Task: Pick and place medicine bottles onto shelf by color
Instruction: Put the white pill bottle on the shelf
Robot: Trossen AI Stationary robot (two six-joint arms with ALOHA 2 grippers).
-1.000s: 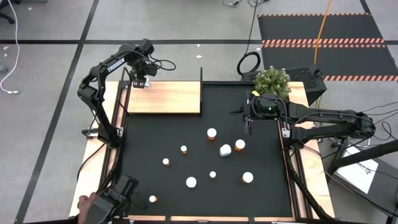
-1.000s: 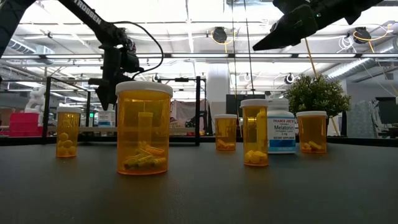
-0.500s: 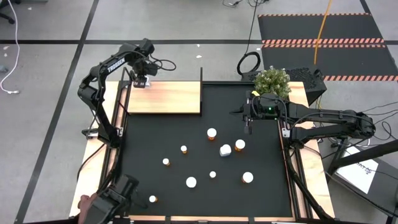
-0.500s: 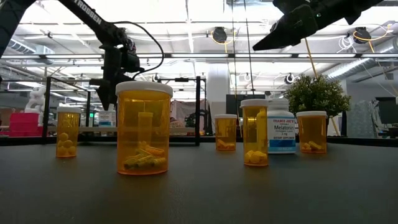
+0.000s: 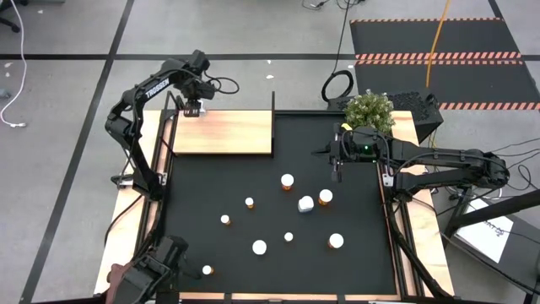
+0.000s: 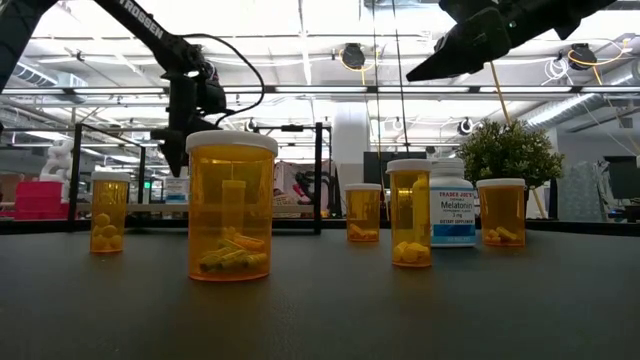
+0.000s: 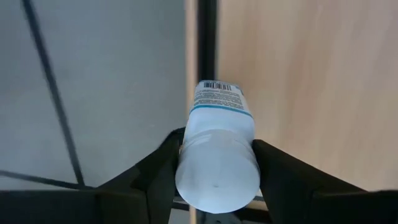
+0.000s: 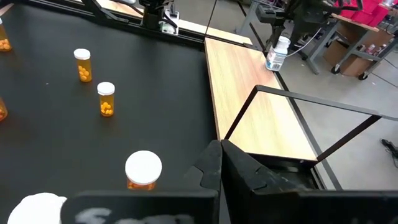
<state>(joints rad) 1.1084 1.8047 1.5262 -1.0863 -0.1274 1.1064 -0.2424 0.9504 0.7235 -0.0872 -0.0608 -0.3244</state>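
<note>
My left gripper [image 5: 192, 108] points steeply down over the far-left corner of the light-wood shelf [image 5: 224, 133], shut on a white medicine bottle [image 7: 217, 143] with a blue-edged label. The right wrist view shows this bottle [image 8: 275, 55] from farther off. My right gripper [image 5: 337, 165] hangs shut above the far right of the black mat [image 5: 211, 181], touching nothing. Several orange bottles with white caps, such as the bottle [image 5: 287, 181] and the bottle [image 5: 336, 241], and one white bottle [image 5: 305, 203] stand upright on the mat. My left gripper pinches the white bottle's upper body just below the cap [image 7: 193, 146] between its two fingers [image 7: 158, 171], one on each side. The fingers come from above. The bottle hangs cap up, slightly tilted, over the shelf's far-left edge; whether its bottom touches the board I cannot tell.
Thin black posts [image 5: 272, 101] stand at the shelf's edges. A potted plant [image 5: 369, 110] sits at the table's far right corner. A dark device [image 5: 160, 262] is at the near-left corner. Bare board lies to the right of the held bottle.
My left gripper has tipped slightly in place, and the white bottle's lower end has swung a little with it. Everything else stays where it was.
</note>
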